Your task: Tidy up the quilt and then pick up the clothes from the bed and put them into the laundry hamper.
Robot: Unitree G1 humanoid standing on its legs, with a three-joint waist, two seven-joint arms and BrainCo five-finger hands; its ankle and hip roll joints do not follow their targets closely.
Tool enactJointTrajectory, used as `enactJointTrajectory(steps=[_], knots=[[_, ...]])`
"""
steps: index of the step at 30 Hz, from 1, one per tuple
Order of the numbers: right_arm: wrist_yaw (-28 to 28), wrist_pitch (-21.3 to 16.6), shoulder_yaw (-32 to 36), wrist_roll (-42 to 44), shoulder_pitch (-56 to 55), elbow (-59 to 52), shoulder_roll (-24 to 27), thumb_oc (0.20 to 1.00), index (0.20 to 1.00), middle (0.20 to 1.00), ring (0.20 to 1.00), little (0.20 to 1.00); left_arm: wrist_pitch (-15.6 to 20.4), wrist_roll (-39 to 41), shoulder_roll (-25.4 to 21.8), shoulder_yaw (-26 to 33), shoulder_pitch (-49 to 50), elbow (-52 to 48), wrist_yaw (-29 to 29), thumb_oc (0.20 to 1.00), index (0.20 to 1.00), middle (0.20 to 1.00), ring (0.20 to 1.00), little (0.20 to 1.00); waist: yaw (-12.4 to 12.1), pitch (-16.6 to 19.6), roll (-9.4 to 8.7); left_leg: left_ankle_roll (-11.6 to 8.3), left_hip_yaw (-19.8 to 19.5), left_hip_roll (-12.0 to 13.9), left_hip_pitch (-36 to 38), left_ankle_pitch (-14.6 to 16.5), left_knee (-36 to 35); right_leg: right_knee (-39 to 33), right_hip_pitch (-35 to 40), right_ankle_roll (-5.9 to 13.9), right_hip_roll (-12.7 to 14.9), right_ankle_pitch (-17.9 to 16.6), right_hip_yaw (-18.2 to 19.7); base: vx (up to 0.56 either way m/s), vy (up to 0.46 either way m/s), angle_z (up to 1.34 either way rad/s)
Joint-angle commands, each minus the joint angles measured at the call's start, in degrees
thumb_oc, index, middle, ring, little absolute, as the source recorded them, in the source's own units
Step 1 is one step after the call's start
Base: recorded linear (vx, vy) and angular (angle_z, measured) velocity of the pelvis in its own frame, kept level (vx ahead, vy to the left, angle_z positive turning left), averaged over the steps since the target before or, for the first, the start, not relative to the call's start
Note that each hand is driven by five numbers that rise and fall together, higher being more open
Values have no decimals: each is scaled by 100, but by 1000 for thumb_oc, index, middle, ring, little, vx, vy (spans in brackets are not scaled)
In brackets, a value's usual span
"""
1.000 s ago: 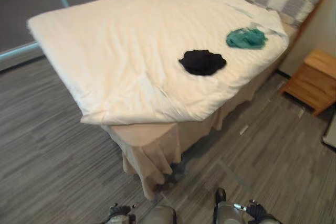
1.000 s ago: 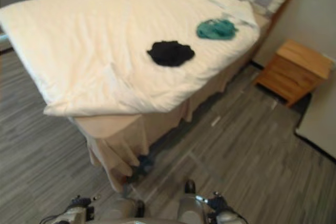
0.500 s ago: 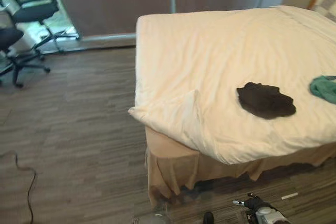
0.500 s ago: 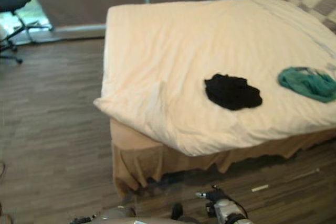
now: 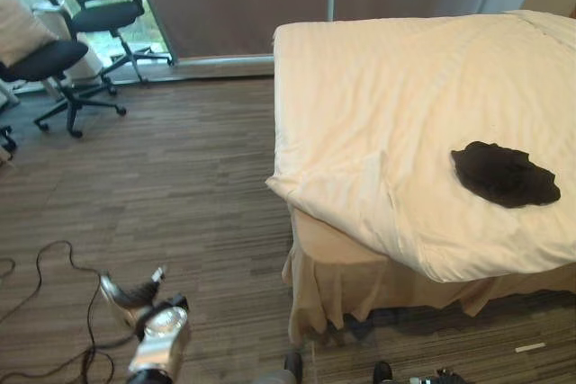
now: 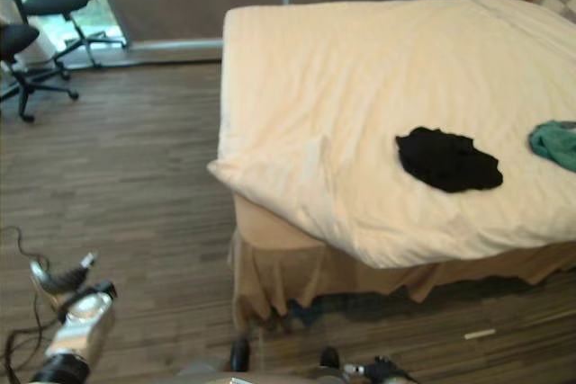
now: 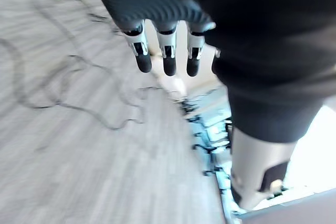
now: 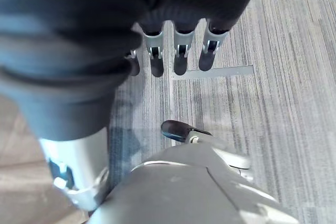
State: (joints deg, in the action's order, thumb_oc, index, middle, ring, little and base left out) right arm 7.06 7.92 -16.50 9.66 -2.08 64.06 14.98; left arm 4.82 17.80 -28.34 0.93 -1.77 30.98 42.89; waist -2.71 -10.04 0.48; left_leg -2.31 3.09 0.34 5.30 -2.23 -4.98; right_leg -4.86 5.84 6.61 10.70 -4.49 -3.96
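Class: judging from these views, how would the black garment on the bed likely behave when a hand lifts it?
The black garment lies crumpled in soft folds on the quilt, so it is probably floppy and would drape. It barely dents the quilt, suggesting it is light. Being flat cloth, it is unlikely to roll.

Matt cloth quilt [image 5: 423, 123], wood-grain floor [image 5: 180, 186]

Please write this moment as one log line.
stage: before pickup | quilt: spread on bed | black garment, teal garment: on quilt | left robot hand, right robot hand: open, empty
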Motion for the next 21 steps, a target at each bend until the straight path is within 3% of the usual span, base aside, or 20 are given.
enactJointTrajectory(steps=[1, 3, 4, 7, 8, 10, 14, 15, 16, 17, 21], knots=[[-92, -92, -566, -770, 52, -235, 287, 1000, 1000, 1000, 1000, 1000, 92, -877, -622, -133, -1120, -194, -243, 1000, 1000, 1000, 1000, 1000, 261, 62, 235, -391, -500, 565, -413, 47, 226, 343, -35, 93, -275, 620, 84, 79, -22, -19], [-60, 4, -666, -659, 10, -345, 424, 1000, 1000, 1000, 1000, 1000, 16, -1126, -1171, -373, -1795, -332, -505, 1000, 1000, 1000, 1000, 1000, 467, -8, 346, -405, -373, 615, -441, 36, 200, 427, -246, 126, -263, 616, 180, 28, -11, -38], [-142, 31, -613, -693, 129, -353, 704, 1000, 1000, 1000, 1000, 1000, -62, -1320, -1659, -767, -2672, -191, -559, 1000, 1000, 1000, 1000, 1000, 751, -189, 523, -440, -199, 673, -538, -6, 172, 512, -570, 131, -276, 600, 347, -45, 47, -41], [-251, 3, -601, -823, 254, -417, 935, 1000, 1000, 1000, 1000, 1000, -105, -1575, -1915, -1138, -3222, 32, -497, 1000, 1000, 1000, 1000, 1000, 942, -381, 637, -467, -66, 704, -663, -35, 184, 574, -830, 124, -290, 587, 475, -84, 90, -34], [-327, -25, -650, -911, 408, -465, 1136, 1000, 1000, 1000, 1000, 1000, -188, -1621, -2146, -1555, -3728, 196, -419, 1000, 1000, 1000, 1000, 1000, 1134, -585, 727, -484, 56, 727, -798, -67, 202, 619, -1090, 94, -318, 561, 610, -63, 57, -48], [-359, -72, -693, -847, 549, -441, 1293, 1000, 1000, 1000, 1000, 1000, -182, -1715, -2284, -1897, -4202, 413, -332, 1000, 1000, 1000, 1000, 1000, 1288, -782, 785, -496, 165, 756, -937, -104, 221, 686, -1338, 63, -364, 542, 705, -55, 44, -48], [-361, -190, -680, -731, 715, -405, 1368, 1000, 1000, 1000, 1000, 1000, -397, -1589, -2328, -2305, -4742, 668, -365, 1000, 1000, 1000, 1000, 1000, 1439, -1024, 790, -486, 278, 779, -1130, -140, 235, 757, -1646, 8, -447, 516, 839, -37, -6, -51], [-322, -269, -701, -736, 803, -423, 1373, 1000, 1000, 1000, 1000, 1000, -642, -1581, -2194, -2451, -4931, 847, -439, 1000, 1000, 1000, 1000, 1000, 1496, -1121, 788, -490, 299, 778, -1210, -163, 233, 790, -1767, -8, -480, 514, 873, -35, -6, -38], [-318, -276, -702, -734, 810, -428, 1374, 1000, 1000, 1000, 1000, 1000, -649, -1593, -2182, -2466, -4951, 865, -435, 1000, 1000, 1000, 1000, 1000, 1497, -1128, 788, -491, 301, 778, -1219, -165, 234, 797, -1779, -9, -482, 516, 875, -38, 14, -38], [-282, -324, -727, -681, 896, -509, 1405, 1000, 1000, 1000, 1000, 1000, -1018, -1621, -2093, -2607, -5111, 1039, -592, 1000, 1000, 1000, 1000, 1000, 1533, -1210, 787, -492, 297, 778, -1318, -183, 262, 860, -1899, -27, -496, 524, 889, -22, 13, -24], [-178, -367, -764, -471, 1041, -707, 1429, 1000, 1000, 1000, 1000, 1000, -1433, -1697, -1851, -2812, -5303, 1445, -748, 1000, 1000, 1000, 1000, 1000, 1570, -1339, 768, -483, 275, 760, -1523, -198, 368, 1011, -2128, -45, -492, 535, 907, -25, 35, -14]])
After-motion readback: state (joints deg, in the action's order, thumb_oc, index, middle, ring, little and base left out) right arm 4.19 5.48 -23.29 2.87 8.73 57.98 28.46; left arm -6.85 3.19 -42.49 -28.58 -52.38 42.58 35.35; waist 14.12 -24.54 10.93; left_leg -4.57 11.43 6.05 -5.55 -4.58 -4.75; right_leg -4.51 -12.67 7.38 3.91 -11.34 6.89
